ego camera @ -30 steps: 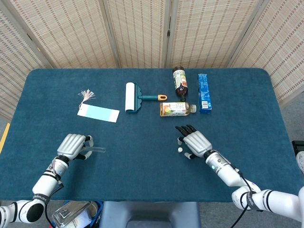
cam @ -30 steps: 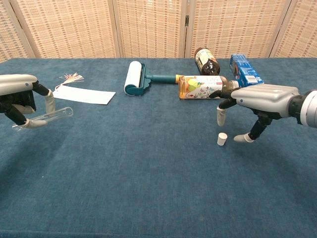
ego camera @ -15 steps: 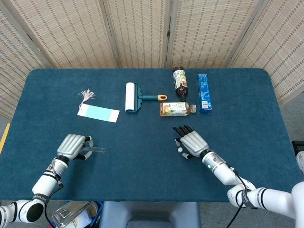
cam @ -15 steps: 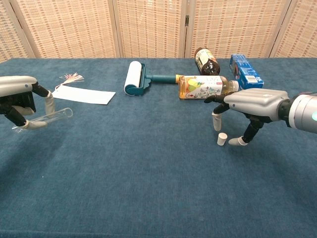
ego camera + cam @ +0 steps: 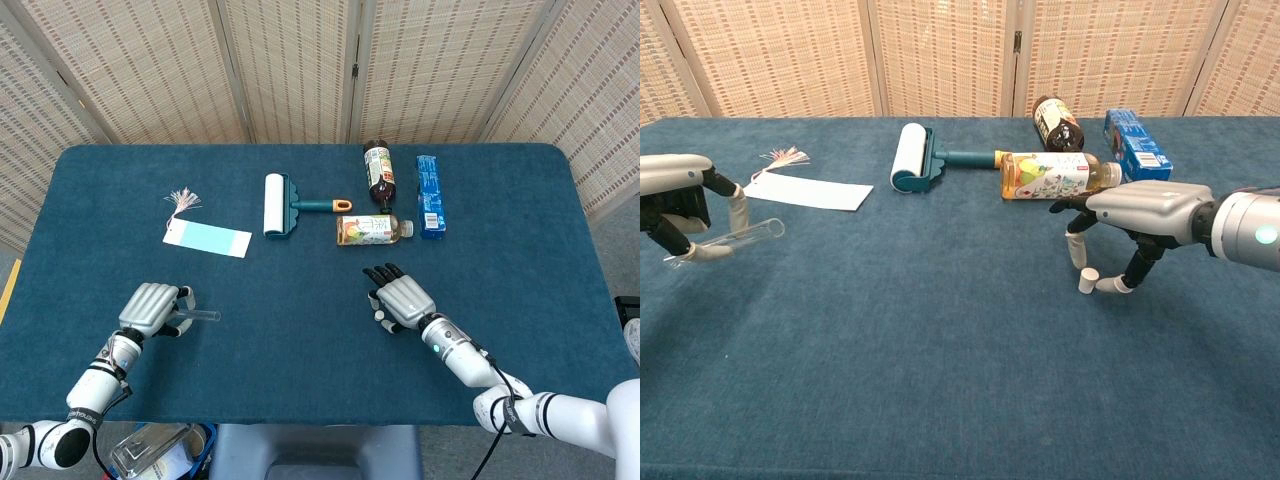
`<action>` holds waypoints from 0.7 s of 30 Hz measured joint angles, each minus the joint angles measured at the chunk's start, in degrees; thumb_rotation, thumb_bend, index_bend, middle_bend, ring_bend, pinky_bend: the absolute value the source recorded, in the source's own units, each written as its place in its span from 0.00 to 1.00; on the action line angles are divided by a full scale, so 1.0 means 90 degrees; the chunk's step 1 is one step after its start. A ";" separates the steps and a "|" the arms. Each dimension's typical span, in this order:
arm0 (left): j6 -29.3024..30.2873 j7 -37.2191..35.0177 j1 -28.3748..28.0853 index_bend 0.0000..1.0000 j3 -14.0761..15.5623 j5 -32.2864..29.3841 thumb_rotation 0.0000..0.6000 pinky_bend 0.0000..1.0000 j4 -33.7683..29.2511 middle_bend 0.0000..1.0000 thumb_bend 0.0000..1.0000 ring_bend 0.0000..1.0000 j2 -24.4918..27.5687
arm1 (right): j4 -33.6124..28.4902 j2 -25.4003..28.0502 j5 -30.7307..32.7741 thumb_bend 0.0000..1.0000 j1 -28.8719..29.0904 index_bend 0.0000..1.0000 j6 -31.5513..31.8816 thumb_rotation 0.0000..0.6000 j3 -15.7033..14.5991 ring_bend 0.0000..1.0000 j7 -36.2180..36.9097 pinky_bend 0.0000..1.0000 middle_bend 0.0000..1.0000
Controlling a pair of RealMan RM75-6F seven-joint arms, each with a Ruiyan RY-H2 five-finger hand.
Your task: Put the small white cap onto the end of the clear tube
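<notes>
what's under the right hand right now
Under the right hand, the small white cap stands on the blue table, between fingers reaching down around it. Whether they touch it is unclear. From the head view, the cap shows between the fingertips.

- Left hand (image 5: 675, 195): holds clear tube (image 5: 725, 240) off the cloth, tilted.
- Right hand (image 5: 1130, 215): arched over small white cap (image 5: 1088, 280), fingertips at either side.
- Behind: lint roller (image 5: 912, 157), two bottles lying, blue box (image 5: 1135, 145), paper tag (image 5: 808, 190).
</notes>
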 measured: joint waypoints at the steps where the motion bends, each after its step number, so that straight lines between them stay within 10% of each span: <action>1: -0.0003 -0.0009 0.0002 0.59 -0.0001 0.0004 1.00 1.00 0.0000 1.00 0.36 1.00 -0.0004 | 0.0000 -0.0009 0.0025 0.29 0.0004 0.46 -0.0002 1.00 0.0002 0.00 -0.0018 0.00 0.06; 21: -0.0024 -0.0105 0.0046 0.58 -0.0016 0.0000 1.00 1.00 0.0121 1.00 0.36 1.00 -0.0032 | 0.0000 -0.0045 0.0114 0.36 0.0027 0.56 0.0055 1.00 0.0013 0.00 -0.0008 0.00 0.11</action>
